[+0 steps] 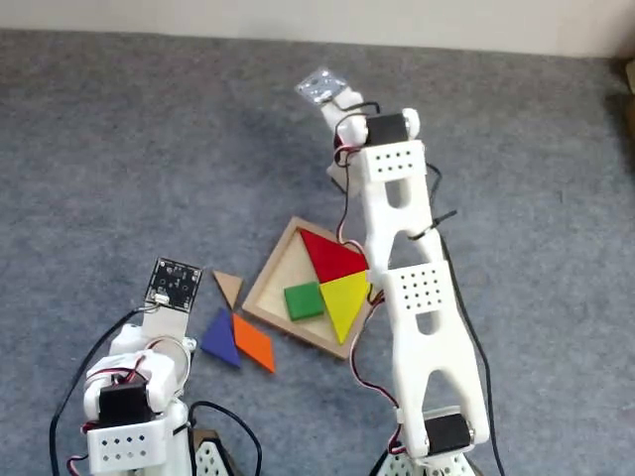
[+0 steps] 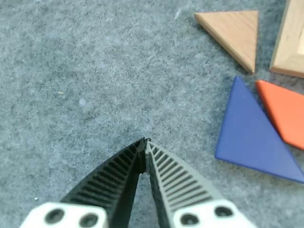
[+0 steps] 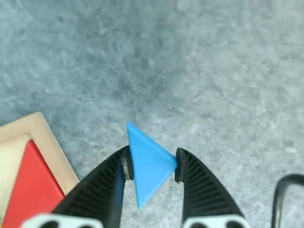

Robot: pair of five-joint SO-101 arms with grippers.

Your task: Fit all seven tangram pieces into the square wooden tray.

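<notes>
- The left gripper (image 2: 145, 141) has its pincer shut tight on nothing, over bare carpet left of the loose pieces.
- A wooden triangle (image 1: 228, 288), dark blue triangle (image 1: 220, 339) and orange parallelogram (image 1: 254, 343) lie just left of the tray (image 1: 266, 283).
- Inside the tray sit a green square (image 1: 304, 300), red triangle (image 1: 332, 256) and yellow triangle (image 1: 344, 302).
- The right gripper (image 3: 152, 159), pincer part-open, clamps a light blue triangle (image 3: 148, 166) just beyond the tray's far corner. It is probably off the carpet, though I can't be sure.
- The triangle's long edge runs along the fingers, sharp tip pointing far.
- One finger bears on just a corner, so the piece could pivot, slip, or catch the rim.
</notes>
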